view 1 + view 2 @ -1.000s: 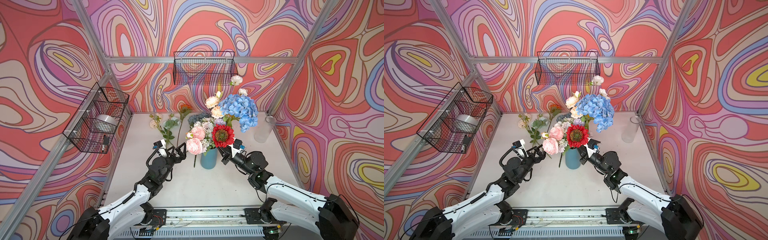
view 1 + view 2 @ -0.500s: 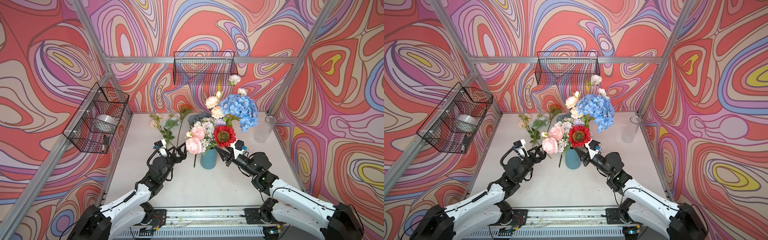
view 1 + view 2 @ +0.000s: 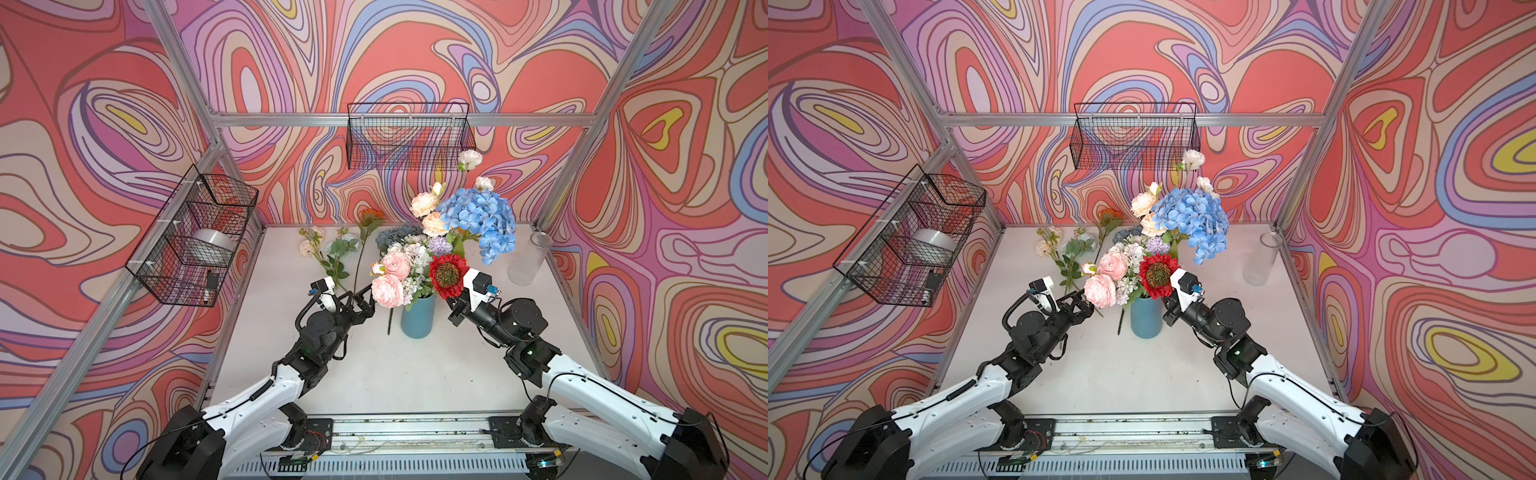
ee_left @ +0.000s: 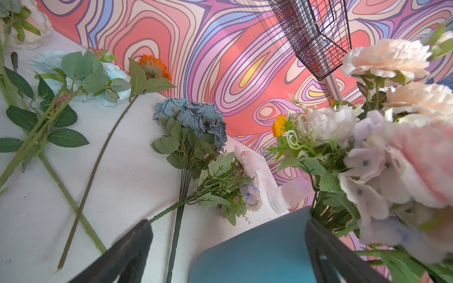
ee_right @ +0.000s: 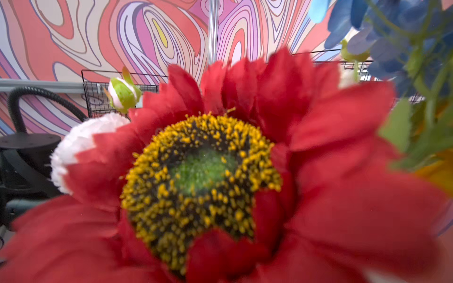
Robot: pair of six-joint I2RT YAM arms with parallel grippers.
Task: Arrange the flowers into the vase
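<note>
While most flowers (image 3: 399, 266) are already standing in the teal vase (image 3: 417, 318), an orange sunflower (image 3: 371, 216) and dusty-blue roses (image 4: 193, 117) are lying loose around its eleven o'clock. At its nine o'clock the left gripper (image 3: 365, 300) is hanging released. At three o'clock the right gripper (image 3: 454, 308) is sitting clenched beneath the red sunflower (image 3: 448, 274), on what I cannot tell. These stems are probably handling light and springy, heads soft, so mid-stem is looking safest to pinch.
</note>
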